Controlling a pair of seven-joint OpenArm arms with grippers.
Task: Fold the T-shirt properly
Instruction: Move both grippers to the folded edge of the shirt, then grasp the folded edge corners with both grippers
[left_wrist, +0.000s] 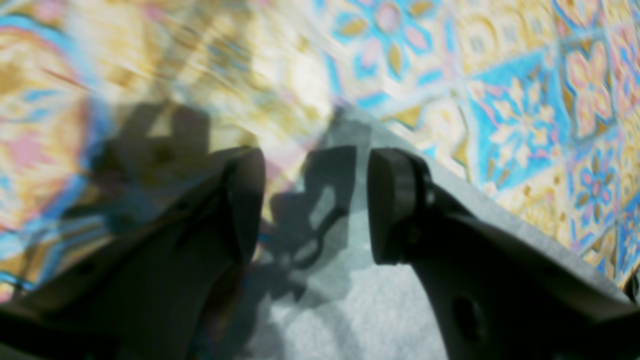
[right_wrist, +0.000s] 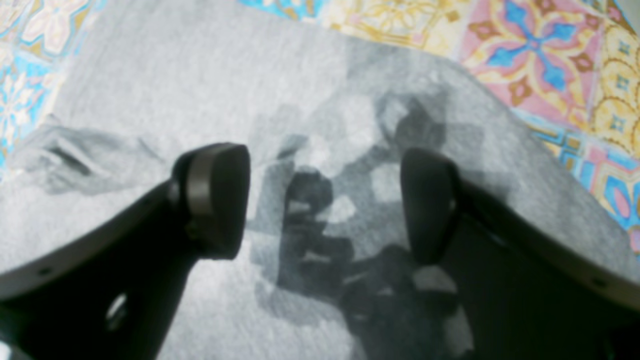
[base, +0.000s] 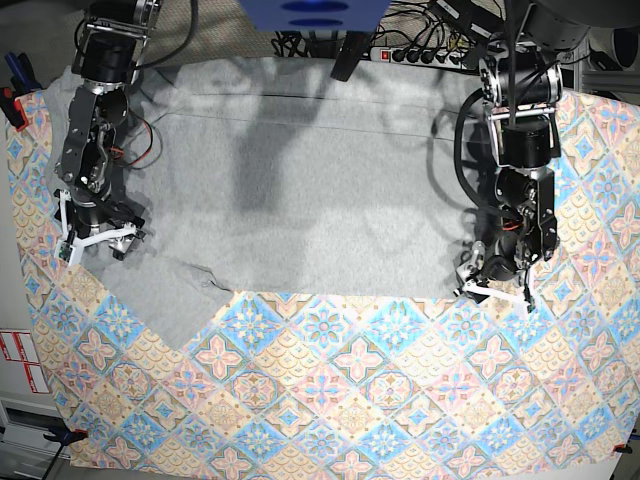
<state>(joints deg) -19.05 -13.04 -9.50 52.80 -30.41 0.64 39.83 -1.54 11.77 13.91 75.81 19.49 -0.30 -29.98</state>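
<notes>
Grey cotton lies right beneath both grippers: the T-shirt (base: 300, 210) is spread plain side up across the far half of the desk (base: 330, 420). The right gripper (right_wrist: 325, 200) hangs with its jaws wide apart and nothing between them, over a sleeve; beneath it is only grey cloth and its own shadow, and off to one side a bunched fold of fabric (right_wrist: 65, 155). The left gripper (left_wrist: 315, 200) is also spread open and empty, poised over the shirt's outer corner, with grey cloth under and behind it and patterned cloth just ahead; part of that view is blurred.

Past the grippers, nearer the camera in the base view, the tablecloth (base: 380, 380) covers the desk in pastel tiles of blue, pink and yellow flowers. Beyond the shirt's far edge run a power strip (base: 435, 52) and a tangle of dark cables (base: 300, 45), with a blue object (base: 312, 14) above them.
</notes>
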